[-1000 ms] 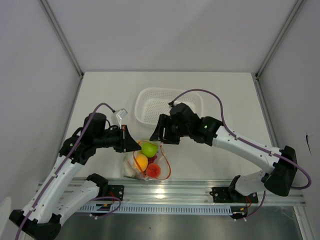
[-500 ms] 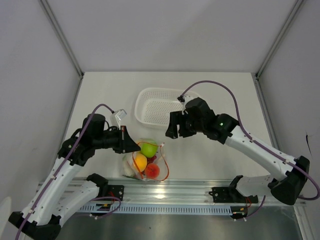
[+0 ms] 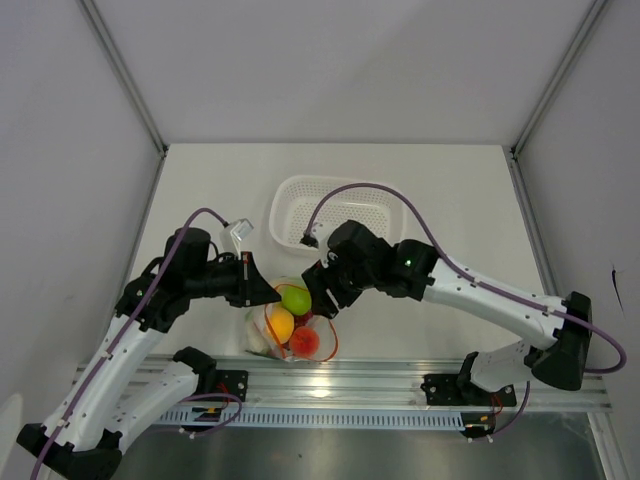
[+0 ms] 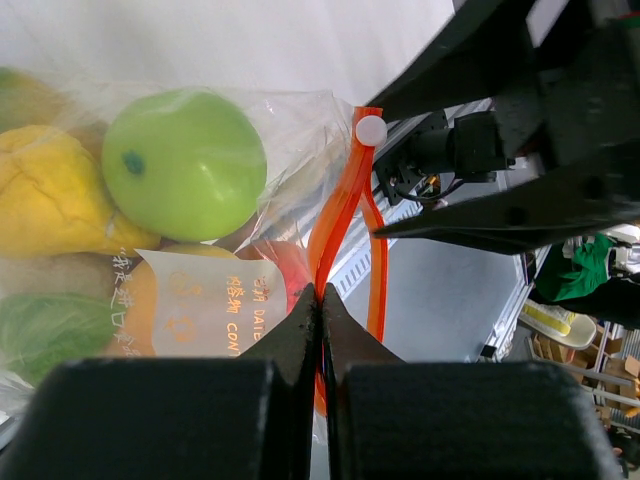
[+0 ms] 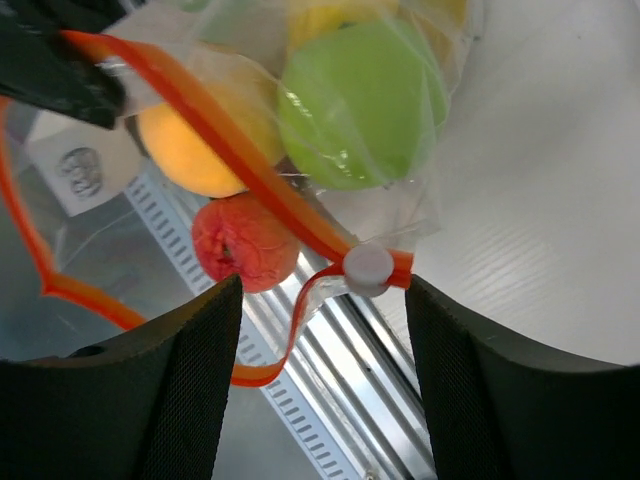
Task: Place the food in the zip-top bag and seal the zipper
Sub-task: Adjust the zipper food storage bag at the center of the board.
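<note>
The zip-top bag (image 3: 262, 335) lies near the table's front edge with the food inside: a green apple (image 3: 297, 298), a yellow-orange fruit (image 3: 281, 323) and a red fruit (image 3: 305, 341). My left gripper (image 4: 321, 295) is shut on the orange zipper (image 4: 340, 215) at the bag's left mouth end. The white slider (image 5: 368, 268) sits on the zipper (image 5: 230, 150), between the spread fingers of my open right gripper (image 5: 325, 300) and touching neither. In the overhead view the right gripper (image 3: 318, 300) hovers at the bag's right side, against the apple. The mouth gapes in a loop.
A white perforated basket (image 3: 340, 210) stands behind the bag, under the right arm's cable. A metal rail (image 3: 400, 380) runs along the table's near edge just in front of the bag.
The right gripper swung off to the right beside the basket, then came back to the bag's mouth around the slider. The left gripper kept its hold and place.
</note>
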You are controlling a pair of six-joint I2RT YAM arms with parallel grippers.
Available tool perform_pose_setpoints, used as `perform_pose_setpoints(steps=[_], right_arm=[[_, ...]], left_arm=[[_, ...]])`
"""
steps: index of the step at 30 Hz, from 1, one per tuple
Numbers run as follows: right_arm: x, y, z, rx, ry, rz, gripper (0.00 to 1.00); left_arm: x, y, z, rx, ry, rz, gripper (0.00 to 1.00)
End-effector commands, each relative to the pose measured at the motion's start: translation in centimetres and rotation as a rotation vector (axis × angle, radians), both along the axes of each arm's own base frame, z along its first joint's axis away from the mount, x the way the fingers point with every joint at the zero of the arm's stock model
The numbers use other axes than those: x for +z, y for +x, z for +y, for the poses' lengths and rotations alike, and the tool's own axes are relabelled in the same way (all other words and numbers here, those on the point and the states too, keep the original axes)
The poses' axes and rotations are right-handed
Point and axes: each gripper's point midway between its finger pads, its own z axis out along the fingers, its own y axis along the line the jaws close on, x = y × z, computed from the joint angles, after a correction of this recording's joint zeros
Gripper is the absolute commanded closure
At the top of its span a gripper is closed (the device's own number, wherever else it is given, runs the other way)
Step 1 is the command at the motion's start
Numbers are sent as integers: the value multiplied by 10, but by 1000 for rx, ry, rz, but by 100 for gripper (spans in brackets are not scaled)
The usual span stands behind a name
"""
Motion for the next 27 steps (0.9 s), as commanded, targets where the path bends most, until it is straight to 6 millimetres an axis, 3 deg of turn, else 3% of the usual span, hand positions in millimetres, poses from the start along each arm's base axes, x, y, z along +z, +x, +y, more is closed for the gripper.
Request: perform_pose_setpoints(steps=[1,8,14,22,27], right_arm=[[0,14,-1,-22,-52,-66,32],[-14,45,1,-135,-127,-149,35],[-25,52,7,-164,-173,-138,52],[-19,31,-1,-178,-148,-80,60],[-27,20,-4,-174,-142,-34,81]], left_arm=[[10,-1,-2,-24,-14,-38,99],[10,-1,-2,-22,-14,-39,100],[12,-2,-1,-19,-10,-40,99],[12,-1,0,-18,-5,-42,99],[12,0,-1,-21,-7,-44,99]])
